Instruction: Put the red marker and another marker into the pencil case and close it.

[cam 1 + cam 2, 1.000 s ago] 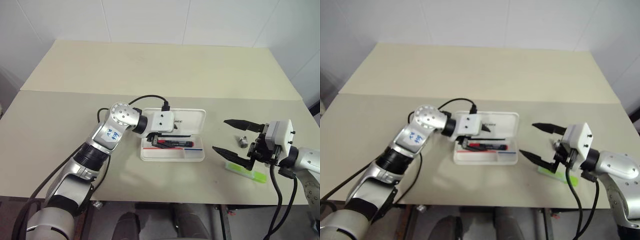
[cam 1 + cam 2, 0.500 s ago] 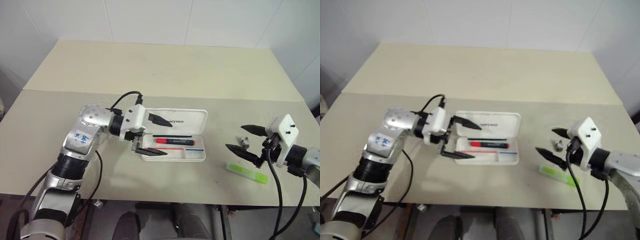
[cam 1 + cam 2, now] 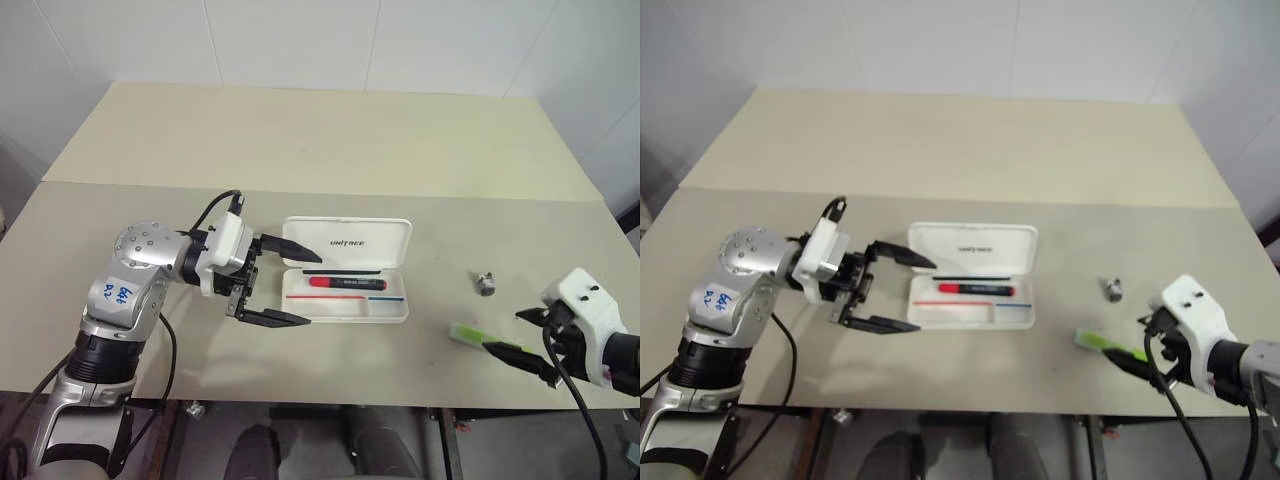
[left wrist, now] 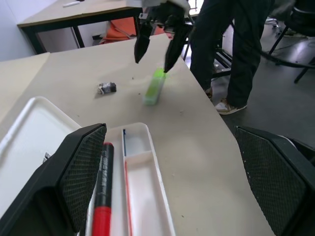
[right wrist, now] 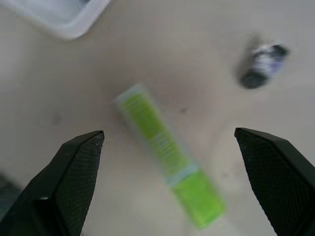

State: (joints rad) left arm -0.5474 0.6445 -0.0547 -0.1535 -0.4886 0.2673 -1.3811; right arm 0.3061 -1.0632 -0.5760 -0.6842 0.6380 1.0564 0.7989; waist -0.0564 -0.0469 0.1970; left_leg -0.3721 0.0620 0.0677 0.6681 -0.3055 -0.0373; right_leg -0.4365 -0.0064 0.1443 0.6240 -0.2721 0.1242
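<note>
Looking down from the head camera, the flat lime-green highlighter with its translucent body (image 3: 478,339) lies on the beige table (image 3: 300,150) well to the right of the white hard-plastic hinged pencil case (image 3: 345,283), its long axis slanting from upper left to lower right, and the right gripper (image 3: 530,340) sits at its right end with both black fingers spread wide and empty, clearly the nearer arm. The slim black marker with the red cap end (image 3: 346,283) already rests lengthwise in the open case, and the left gripper (image 3: 283,285) hangs splayed and empty at the case's left edge. From the left wrist camera, the highlighter sits beyond the case with the other gripper poised above its far end, a small dark metal clip (image 4: 107,88) nearby. From the right wrist camera, the highlighter runs diagonally between the parted fingers, so I judge the wrist must square up across it before closing.
</note>
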